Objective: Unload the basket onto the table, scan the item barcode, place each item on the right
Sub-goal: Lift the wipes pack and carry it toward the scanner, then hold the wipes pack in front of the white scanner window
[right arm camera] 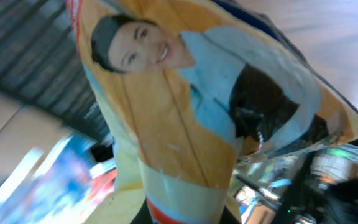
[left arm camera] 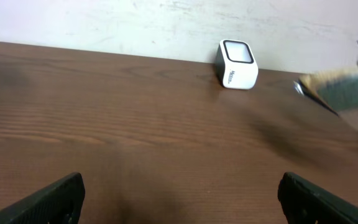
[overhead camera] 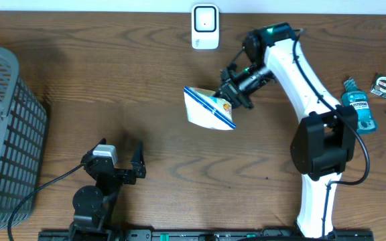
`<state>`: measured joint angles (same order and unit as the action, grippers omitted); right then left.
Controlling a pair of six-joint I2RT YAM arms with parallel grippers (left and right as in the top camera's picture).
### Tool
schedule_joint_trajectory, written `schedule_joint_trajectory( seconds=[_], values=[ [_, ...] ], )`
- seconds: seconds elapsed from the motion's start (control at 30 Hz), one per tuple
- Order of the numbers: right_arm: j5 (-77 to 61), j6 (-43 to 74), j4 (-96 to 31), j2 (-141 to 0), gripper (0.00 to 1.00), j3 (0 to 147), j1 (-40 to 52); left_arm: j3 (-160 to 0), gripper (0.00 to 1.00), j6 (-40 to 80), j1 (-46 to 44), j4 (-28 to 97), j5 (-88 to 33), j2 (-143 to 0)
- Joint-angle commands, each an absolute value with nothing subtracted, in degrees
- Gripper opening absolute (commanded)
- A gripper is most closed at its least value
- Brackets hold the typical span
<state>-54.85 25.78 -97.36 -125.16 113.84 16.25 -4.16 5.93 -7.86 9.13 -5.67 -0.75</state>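
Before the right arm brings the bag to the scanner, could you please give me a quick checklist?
1. Right gripper shut on the snack bag: ok.
2. Barcode turned toward the scanner: cannot tell.
3. Scanner standing upright at the far edge of the table: ok.
4. Nothing lying between bag and scanner: ok.
5. Left gripper open, holding nothing and well away from the bag: ok.

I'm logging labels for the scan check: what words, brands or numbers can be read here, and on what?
No text reads clearly.
White scanner: a dark word on its side, too blurred to read.
Blue bottle: label print too small to read.
Packet: shows a smiling person's picture, with no legible letters.
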Motion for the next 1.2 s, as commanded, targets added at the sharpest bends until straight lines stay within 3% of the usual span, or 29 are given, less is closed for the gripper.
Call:
schedule_joint_trajectory(
  seconds=[0.0,0.13,0.3,0.73,1.17],
  values=[
    [-32.8,39.5,-97.5,-123.3,0.01,113.9,13.6,-3.2,0.98,5.4,-7.6,10.5,-6.0,-0.6],
    [-17.4,57.7,-97.1,-123.3,0.01,113.9,12.5,-3.2,0.98,5.4,-7.6,10.5,-6.0,-0.6],
    [-10.1,66.2,-87.8,-123.3,0.01,113.9,12.3,-3.2,0.98,5.4,-7.6,10.5,-6.0,-0.6],
    [4.6,66.3,-57.9,-123.3,0.01,113.9,15.9,-3.2,0.98,5.4,-7.6,10.5,-6.0,-0.6],
    [14.1,59.0,-24.1,-126.1,0.02,113.9,19.2,-3.2,0.98,5.4,-7.6,10.5,-6.0,-0.6]
  ],
)
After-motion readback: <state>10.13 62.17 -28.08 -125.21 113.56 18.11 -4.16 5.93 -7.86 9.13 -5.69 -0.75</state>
